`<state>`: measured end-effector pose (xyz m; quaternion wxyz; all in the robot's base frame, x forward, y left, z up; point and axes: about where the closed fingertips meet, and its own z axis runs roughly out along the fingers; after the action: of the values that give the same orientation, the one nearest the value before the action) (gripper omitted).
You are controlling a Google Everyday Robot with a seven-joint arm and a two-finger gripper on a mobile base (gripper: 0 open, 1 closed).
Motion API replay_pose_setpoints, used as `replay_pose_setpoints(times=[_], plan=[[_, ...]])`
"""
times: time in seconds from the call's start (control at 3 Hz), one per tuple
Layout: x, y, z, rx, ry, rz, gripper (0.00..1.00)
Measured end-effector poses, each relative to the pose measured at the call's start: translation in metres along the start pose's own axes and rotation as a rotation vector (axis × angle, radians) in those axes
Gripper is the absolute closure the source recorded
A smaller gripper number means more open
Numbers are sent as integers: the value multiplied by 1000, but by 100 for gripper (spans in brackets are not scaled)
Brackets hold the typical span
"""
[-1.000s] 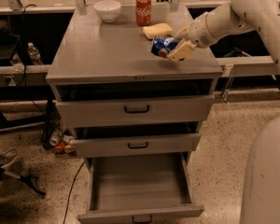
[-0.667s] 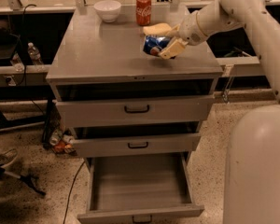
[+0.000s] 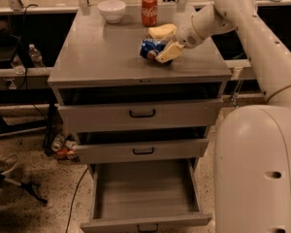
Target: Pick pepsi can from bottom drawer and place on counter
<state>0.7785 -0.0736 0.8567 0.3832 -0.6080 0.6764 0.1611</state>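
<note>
The blue pepsi can (image 3: pixel 150 48) lies on its side between the two tan fingers of my gripper (image 3: pixel 163 43), just above the grey counter (image 3: pixel 102 52), right of its middle. The gripper is opening around the can. My white arm (image 3: pixel 242 18) reaches in from the right. The bottom drawer (image 3: pixel 144 193) is pulled open below, and its plain grey inside is empty.
A red Coca-Cola can (image 3: pixel 149 9) and a white bowl (image 3: pixel 111 9) stand at the back of the counter. The top drawer (image 3: pixel 141 113) and middle drawer (image 3: pixel 143 150) stand slightly ajar. My white base (image 3: pixel 257 174) fills the lower right. Bottles lie on the floor at left.
My gripper has carried the pepsi can a little to the left over the counter. The arm has swung in the same way.
</note>
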Motion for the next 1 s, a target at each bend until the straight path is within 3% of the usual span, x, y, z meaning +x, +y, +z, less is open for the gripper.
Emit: replay_pose_setpoints(times=[0.33,1.0], plan=[[-1,-2,17,-27,-5,6,51],[-2,-3,24,-40,-6,11,4]])
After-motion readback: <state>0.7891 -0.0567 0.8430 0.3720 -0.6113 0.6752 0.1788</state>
